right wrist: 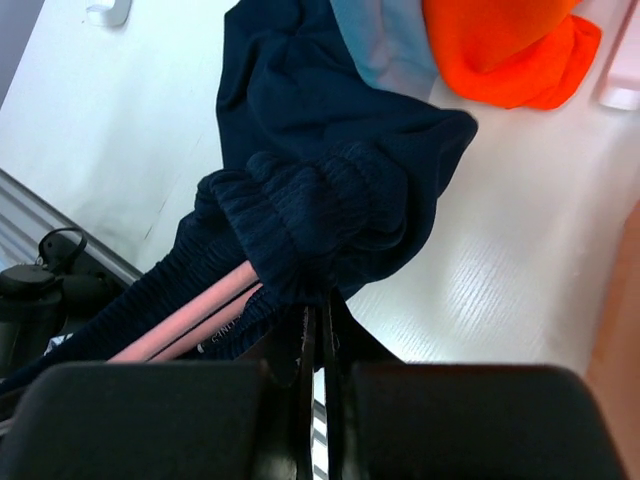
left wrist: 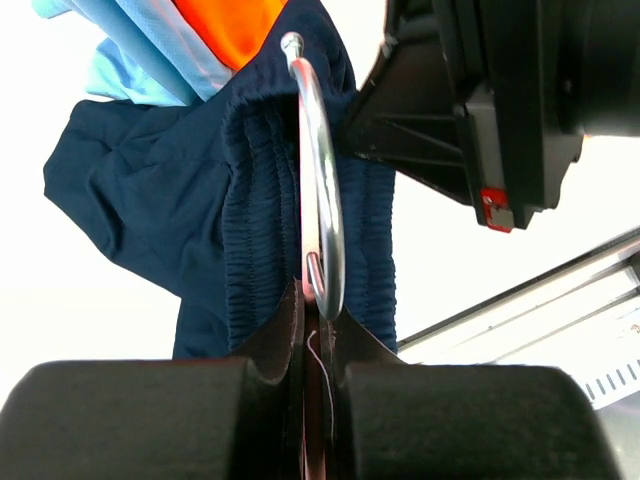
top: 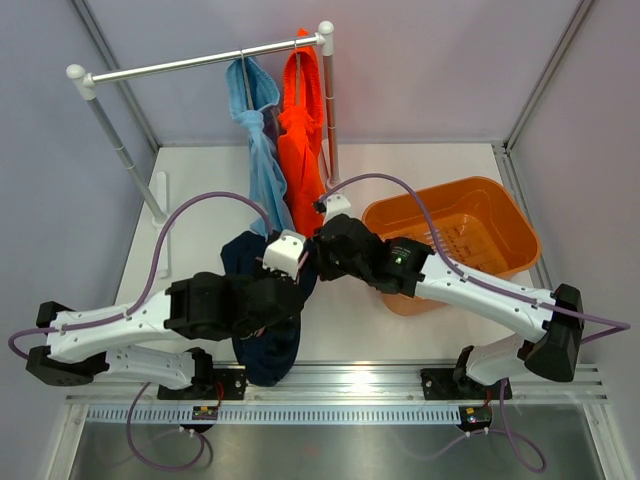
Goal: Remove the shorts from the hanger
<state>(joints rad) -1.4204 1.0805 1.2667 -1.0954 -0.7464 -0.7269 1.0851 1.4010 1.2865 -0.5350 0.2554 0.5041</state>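
Your left gripper (left wrist: 318, 335) is clamped shut on the hanger (right wrist: 190, 320). Its jaws are pressed together right at the base of the metal hook (left wrist: 322, 180), which rises straight out of the fingers in the left wrist view. Your right gripper (right wrist: 320, 325) is closed too, pinching a bunched fold of the elastic waistband of the navy shorts (top: 268, 345) (the fingers meet with only fabric between them). The two grippers sit close together over the middle of the table (top: 420, 160), the left one nearer the bases, the right one just beyond it and to its right.

The navy shorts are on the pink hanger, gathered around it under both grippers. Their legs trail down toward the near edge of the table, just beside the left arm's base. You cannot tell from these views whether the lower fabric rests on the table or hangs just above it.

To the right, beside the right arm, an orange basin (top: 455, 235) stands on the table. Farther back, the light blue shorts (top: 262, 150) and the orange shorts (top: 302, 130) hang side by side, touching, from the right end of a metal rail (top: 190, 65), with the blue pair on the left.
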